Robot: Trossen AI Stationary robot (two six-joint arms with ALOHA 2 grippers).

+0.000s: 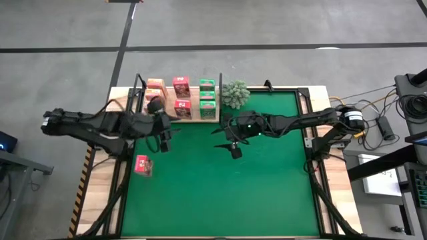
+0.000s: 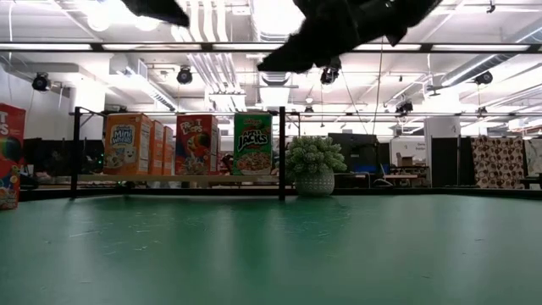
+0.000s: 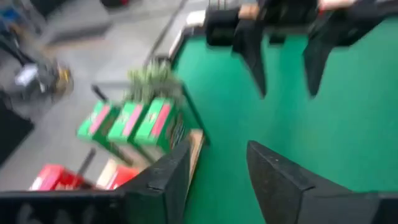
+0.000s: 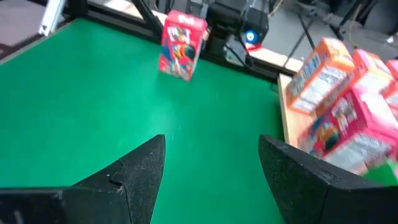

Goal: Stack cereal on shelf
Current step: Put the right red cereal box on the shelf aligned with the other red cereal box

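Pink-red cereal box (image 1: pixel 143 165) is standing alone off the shelf (image 1: pixel 193 119), nearest the left gripper (image 1: pixel 163 141), whose fingers are spreading empty.

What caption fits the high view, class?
Both claws hover empty over the green mat; one pink-red cereal box remains off the shelf.

Bright ceiling lights (image 2: pixel 279 17) glare in the low view; both wrist views are motion-blurred.

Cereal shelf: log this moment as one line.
shelf: orange, pink-red, green boxes in rows | loose pink-red cereal box: on mat | left gripper: beside shelf, empty | right gripper: open, over mat
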